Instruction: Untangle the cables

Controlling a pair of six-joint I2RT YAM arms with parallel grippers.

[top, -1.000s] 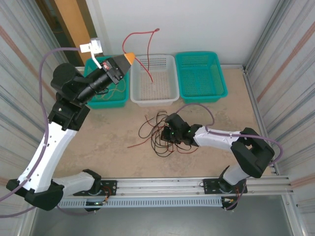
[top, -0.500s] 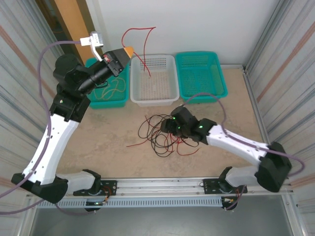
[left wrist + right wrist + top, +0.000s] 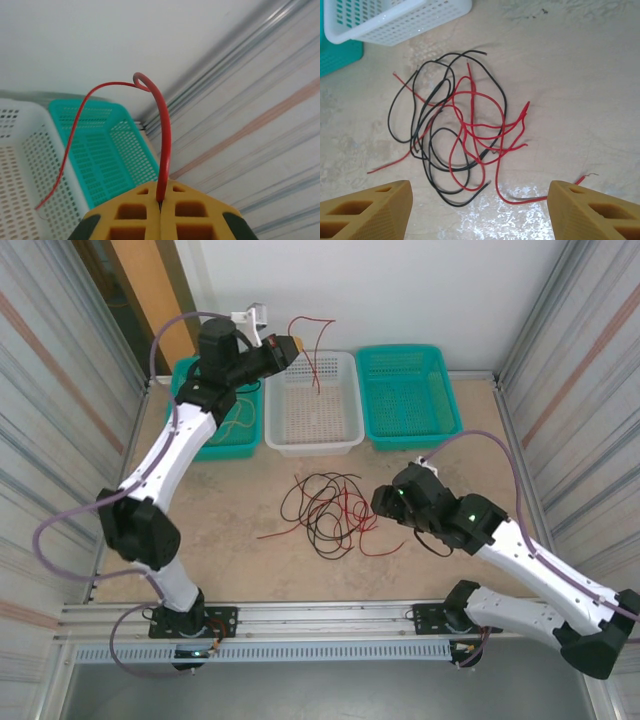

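Left pincer (image 3: 161,202), pinching a thin red cable (image 3: 168,145), swung toward the white mesh basket (image 3: 312,447); right pincer (image 3: 480,192) gapes. A slack grip could drop it outside.

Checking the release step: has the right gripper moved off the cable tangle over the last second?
Yes. Judged against the white basket, the right gripper, now open, has pulled back to the right, off the cable tangle.

The cables (image 3: 463,127) carry smooth, slightly glossy red and black insulation and lie on a matt, mottled, rough-looking table (image 3: 580,75). The white basket (image 3: 310,428) and teal basket (image 3: 408,395) are perforated moulded plastic with a faint sheen. The fingers (image 3: 365,212) of the right gripper (image 3: 480,187) are matt yellow plastic, finely textured; the side walls (image 3: 590,350) are ribbed sheet metal, dully shining.
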